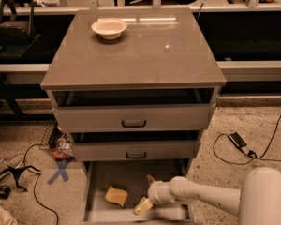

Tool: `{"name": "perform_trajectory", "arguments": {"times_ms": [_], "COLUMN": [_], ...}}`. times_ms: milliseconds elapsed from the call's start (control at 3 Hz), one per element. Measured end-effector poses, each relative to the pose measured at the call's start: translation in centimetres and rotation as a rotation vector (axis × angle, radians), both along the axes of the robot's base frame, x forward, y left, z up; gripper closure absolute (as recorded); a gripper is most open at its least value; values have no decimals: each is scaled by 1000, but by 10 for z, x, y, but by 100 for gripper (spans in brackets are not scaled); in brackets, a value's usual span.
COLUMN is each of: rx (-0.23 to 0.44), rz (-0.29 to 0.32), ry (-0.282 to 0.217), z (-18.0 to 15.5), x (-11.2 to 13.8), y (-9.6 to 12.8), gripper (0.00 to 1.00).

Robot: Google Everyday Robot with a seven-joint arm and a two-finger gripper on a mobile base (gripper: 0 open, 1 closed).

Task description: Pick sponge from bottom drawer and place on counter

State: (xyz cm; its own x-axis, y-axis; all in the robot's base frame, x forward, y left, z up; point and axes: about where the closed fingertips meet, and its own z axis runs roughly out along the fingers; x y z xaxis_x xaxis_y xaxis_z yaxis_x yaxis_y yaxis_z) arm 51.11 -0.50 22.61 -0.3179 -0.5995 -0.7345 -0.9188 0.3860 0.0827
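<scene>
Lying in bottom drawer [131, 171], sponge [116, 195] near tool [144, 203]; not touching.

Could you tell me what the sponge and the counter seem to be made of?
The sponge looks like matte soft foam; the counter, glossy laminate or stone, reflecting lights. The gripper hangs in the bottom drawer, right of it.

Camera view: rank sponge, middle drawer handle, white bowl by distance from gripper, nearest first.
1. sponge, just left of the gripper, on the bottom drawer floor.
2. middle drawer handle, above the gripper.
3. white bowl, back left on the counter.
</scene>
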Motion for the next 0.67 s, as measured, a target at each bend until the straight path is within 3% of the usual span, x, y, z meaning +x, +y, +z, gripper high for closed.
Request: {"name": "perform_trajectory", "arguments": {"times_ms": [667], "rx": [-1], "rz": [59], "ry": [-53], "z": [-27], "x": [10], "y": [36], "gripper": [0]}}
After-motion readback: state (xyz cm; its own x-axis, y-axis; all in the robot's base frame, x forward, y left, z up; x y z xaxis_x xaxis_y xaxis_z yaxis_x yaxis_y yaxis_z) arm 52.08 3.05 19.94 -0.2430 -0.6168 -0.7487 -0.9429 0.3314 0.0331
